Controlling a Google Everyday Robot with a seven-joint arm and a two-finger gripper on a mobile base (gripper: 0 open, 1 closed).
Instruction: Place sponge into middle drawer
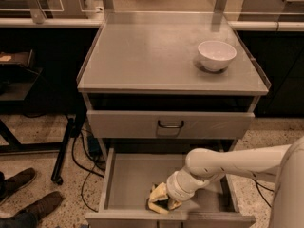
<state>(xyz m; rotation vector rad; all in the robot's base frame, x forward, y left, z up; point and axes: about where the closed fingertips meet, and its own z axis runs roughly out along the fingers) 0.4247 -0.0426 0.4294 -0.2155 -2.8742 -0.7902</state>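
End effector (pixel 160 198), grip state indeterminate, is with sponge (pixel 155 207) low at middle drawer (pixel 132 175) front; advise flat release, vertical withdrawal.

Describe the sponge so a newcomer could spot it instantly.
Start at the grey metal cabinet with the white bowl on top, then drop to the open middle drawer pulled out beneath the closed handled drawer front. Near its front wall, at the gripper on the white arm, is the sponge: the dark thing between the yellow fingers.
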